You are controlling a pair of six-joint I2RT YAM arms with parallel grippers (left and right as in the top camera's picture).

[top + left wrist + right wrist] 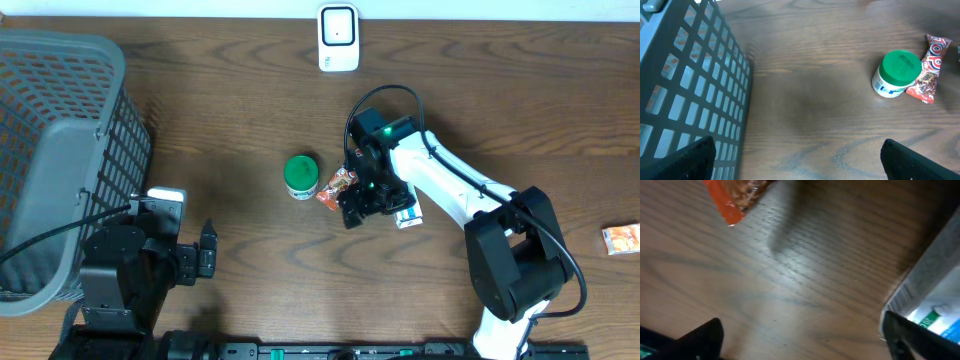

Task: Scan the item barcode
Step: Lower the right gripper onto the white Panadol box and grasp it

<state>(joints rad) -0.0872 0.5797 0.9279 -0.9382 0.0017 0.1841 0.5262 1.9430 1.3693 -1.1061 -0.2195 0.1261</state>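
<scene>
A white scanner (338,38) stands at the table's far edge. Mid-table sit a green-lidded white jar (301,176) (897,72) and a red snack packet (336,187) (930,67) (735,195). Just right of the packet, my right gripper (366,204) (805,340) hangs open and low over bare wood. A white and blue box (408,215) (935,295) lies against its right finger, nothing between the jaws. My left gripper (205,252) (802,162) is open and empty near the front left, beside the basket.
A large grey mesh basket (60,150) (690,75) fills the left side, close to the left arm. An orange packet (622,239) lies near the right edge. The right arm stretches from the front right toward the middle.
</scene>
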